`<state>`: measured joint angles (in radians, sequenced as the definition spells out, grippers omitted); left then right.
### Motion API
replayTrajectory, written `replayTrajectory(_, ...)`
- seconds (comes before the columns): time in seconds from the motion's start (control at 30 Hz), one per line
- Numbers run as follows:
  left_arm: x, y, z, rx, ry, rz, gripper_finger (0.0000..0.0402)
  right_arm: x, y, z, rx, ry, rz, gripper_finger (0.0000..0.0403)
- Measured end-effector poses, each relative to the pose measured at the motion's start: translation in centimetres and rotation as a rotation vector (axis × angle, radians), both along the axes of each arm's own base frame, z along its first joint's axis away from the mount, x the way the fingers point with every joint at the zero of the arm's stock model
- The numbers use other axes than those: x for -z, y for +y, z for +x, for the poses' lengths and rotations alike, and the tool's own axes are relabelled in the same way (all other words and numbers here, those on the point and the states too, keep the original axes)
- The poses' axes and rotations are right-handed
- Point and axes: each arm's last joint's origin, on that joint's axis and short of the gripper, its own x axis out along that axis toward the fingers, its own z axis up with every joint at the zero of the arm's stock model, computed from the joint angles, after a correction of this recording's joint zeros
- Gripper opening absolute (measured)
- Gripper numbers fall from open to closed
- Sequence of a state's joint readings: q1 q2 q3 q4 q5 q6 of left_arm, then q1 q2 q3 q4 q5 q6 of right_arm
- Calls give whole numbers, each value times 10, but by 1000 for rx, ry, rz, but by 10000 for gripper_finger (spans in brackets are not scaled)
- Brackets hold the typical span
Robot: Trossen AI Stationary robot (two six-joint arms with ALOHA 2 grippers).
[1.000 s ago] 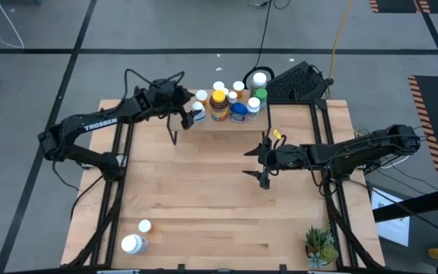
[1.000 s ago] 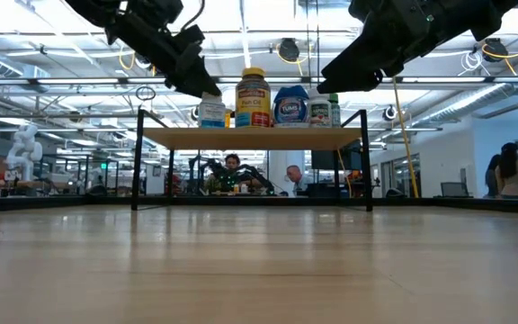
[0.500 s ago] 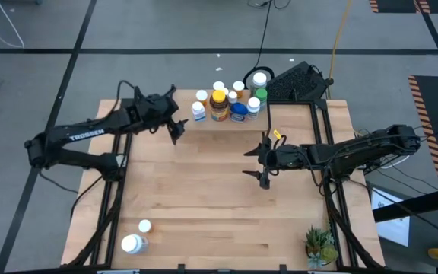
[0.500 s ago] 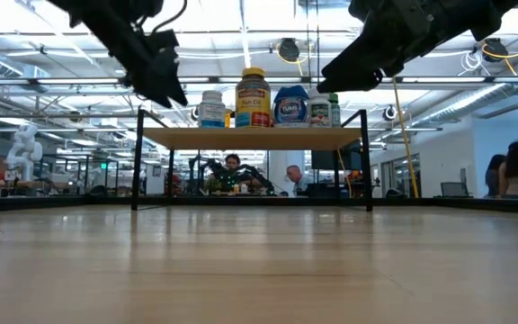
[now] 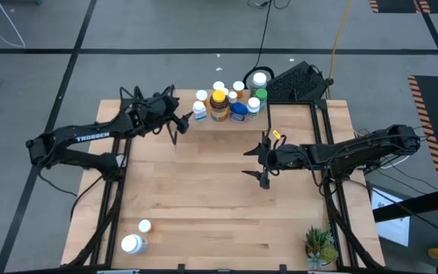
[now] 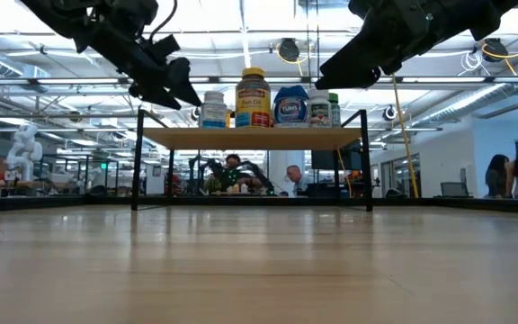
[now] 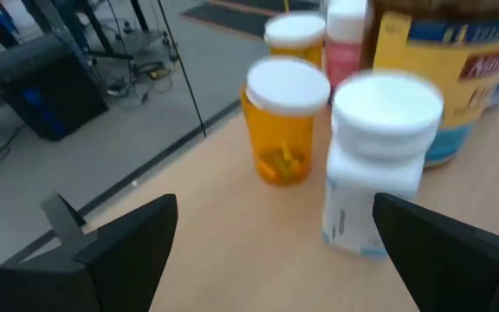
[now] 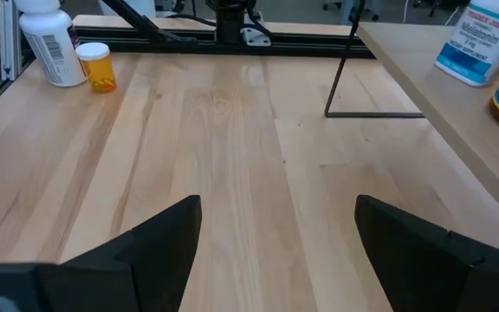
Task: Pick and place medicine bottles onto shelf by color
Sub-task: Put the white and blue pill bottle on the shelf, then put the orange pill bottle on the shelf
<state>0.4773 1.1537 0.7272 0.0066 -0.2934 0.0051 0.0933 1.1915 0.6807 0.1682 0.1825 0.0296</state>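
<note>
**Shelf mostly loaded, two bottles sitting at the near corner**

Starting on the left: the left claw (image 5: 178,126) hangs just off the left end of the shelf (image 6: 252,138), up at the far edge of the tabletop (image 5: 204,190). Its fingers (image 7: 119,247) are spread wide with nothing between them. Right in front of it on the shelf there's a white bottle (image 7: 377,160) with a white cap, and beside that an orange pill bottle (image 7: 285,120), also white-capped. A second orange one (image 7: 294,36) stands farther back.

Down at the near left corner of the tabletop, well away from all that, a white bottle (image 5: 132,243) and a small orange bottle (image 5: 144,226) stand next to each other.

Moving along the shelf, the rest of the medicine bottles cluster together: a big amber jar with a yellow lid (image 6: 253,97), then a blue jar (image 6: 291,105) with a blue cap, then a green bottle (image 5: 261,94) at the right end.

Over on the right, the right claw (image 5: 263,162) hovers above the middle-right of the tabletop, in front of the shelf. Its fingers (image 8: 137,251) are wide apart too, holding nothing. A small potted plant (image 5: 319,245) sits at the near right corner.
</note>
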Motion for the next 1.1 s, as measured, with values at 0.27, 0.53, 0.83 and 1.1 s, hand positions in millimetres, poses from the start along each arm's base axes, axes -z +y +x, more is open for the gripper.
replayTrajectory(0.27, 18, 10, 13, -9, 35, -16, 392, 0, 0, 0, 0, 1, 0, 302)
replayTrajectory(0.53, 20, 20, 12, -38, 28, -1, 392, 1, 0, 0, 1, 10, 3, 302)
replayTrajectory(0.83, -2, 6, -9, -31, 16, 8, 392, 2, 0, -1, 10, 21, 19, 302)
replayTrajectory(1.1, -25, -45, -33, 115, 1, -29, 392, 7, 3, 11, -59, -75, 66, 302)
